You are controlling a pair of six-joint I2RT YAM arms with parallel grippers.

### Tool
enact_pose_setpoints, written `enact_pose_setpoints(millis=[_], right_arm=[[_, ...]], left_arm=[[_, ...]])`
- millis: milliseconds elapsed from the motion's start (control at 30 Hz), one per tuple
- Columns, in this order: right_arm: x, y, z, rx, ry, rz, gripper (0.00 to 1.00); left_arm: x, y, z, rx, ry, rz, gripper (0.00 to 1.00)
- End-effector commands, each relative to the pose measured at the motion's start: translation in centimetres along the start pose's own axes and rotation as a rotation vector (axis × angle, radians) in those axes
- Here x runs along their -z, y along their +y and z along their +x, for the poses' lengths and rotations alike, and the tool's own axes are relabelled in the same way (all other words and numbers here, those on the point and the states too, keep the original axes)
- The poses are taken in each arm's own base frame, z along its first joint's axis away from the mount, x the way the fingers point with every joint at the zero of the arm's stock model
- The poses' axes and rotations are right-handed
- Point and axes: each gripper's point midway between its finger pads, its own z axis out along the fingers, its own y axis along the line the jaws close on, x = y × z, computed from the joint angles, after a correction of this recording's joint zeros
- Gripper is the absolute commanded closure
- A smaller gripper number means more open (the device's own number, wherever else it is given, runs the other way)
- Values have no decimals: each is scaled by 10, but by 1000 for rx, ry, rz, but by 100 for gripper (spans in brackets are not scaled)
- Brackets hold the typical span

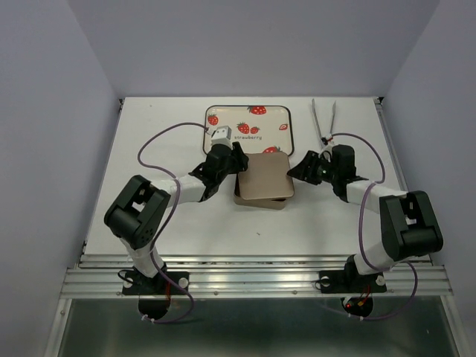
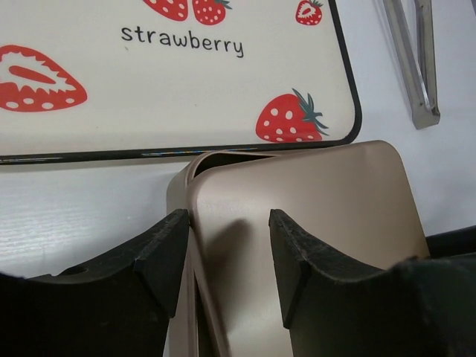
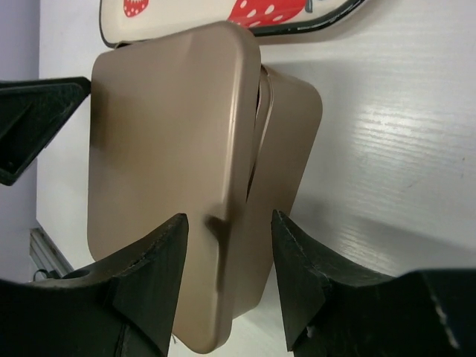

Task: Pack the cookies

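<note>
A gold tin box (image 1: 260,202) stands mid-table with its gold lid (image 1: 264,175) lying askew on top, shifted off the base. No cookies show in any view; the lid hides the box's inside. My left gripper (image 1: 236,160) is open, its jaws straddling the lid's left edge (image 2: 312,208) and the box wall (image 2: 177,197). My right gripper (image 1: 296,169) is open, its jaws either side of the lid's right edge (image 3: 163,134), above the box (image 3: 294,141). Neither gripper (image 2: 227,256) (image 3: 229,268) holds anything.
A cream tray (image 1: 223,111) printed with red strawberries and the word "strawberry" lies just behind the box, also in the left wrist view (image 2: 186,89). Metal tongs (image 1: 321,119) lie at the back right (image 2: 416,67). The left gripper's finger (image 3: 37,119) shows beyond the lid.
</note>
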Motion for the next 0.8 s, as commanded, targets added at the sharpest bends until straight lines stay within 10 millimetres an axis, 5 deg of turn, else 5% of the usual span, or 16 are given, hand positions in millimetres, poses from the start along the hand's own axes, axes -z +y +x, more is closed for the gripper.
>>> enact_pose_setpoints(millis=[0,767], right_arm=[[4,3,4,51,-3,37,46],[-1,36,36,111,100,21,50]], left_arm=[[-9,-8,-14,-16,-31,17,42],[-25,-15,-19,-35,-33,20,46]])
